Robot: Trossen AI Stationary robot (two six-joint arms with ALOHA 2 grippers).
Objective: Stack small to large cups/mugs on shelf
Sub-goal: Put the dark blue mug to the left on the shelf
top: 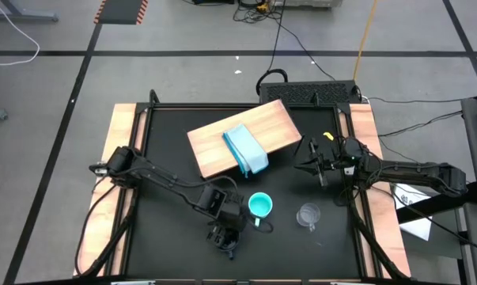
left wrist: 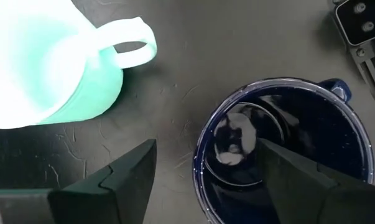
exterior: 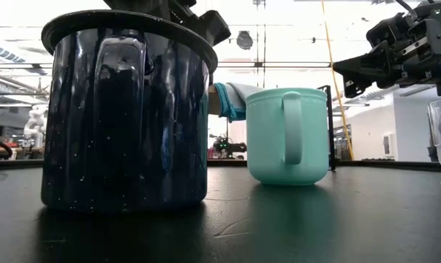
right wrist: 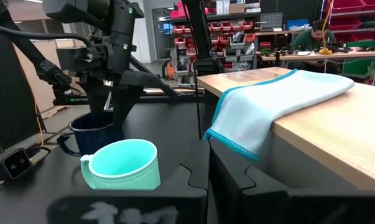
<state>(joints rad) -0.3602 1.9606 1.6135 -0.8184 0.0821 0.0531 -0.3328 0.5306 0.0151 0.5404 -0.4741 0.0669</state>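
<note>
The dark navy mug [exterior: 125, 117] stands upright on the black table near its front edge. My left gripper [left wrist: 207, 149] hangs over it, open. One finger [left wrist: 287, 174] is inside the mug and the other [left wrist: 125, 177] is outside its wall. The turquoise cup [top: 259, 206] stands just to its right, and the clear glass mug [top: 308, 215] stands farther right. The tan wooden shelf [top: 222, 134] lies at an angle at the table's far middle. My right gripper [top: 301, 165] is shut and empty, raised above the table right of the shelf.
A pale blue folded cloth [top: 246, 150] lies on the shelf's near edge and hangs over it [right wrist: 249, 134]. A small dark camera sits at the table's edge. A person [right wrist: 314, 31] sits in the room beyond the table.
</note>
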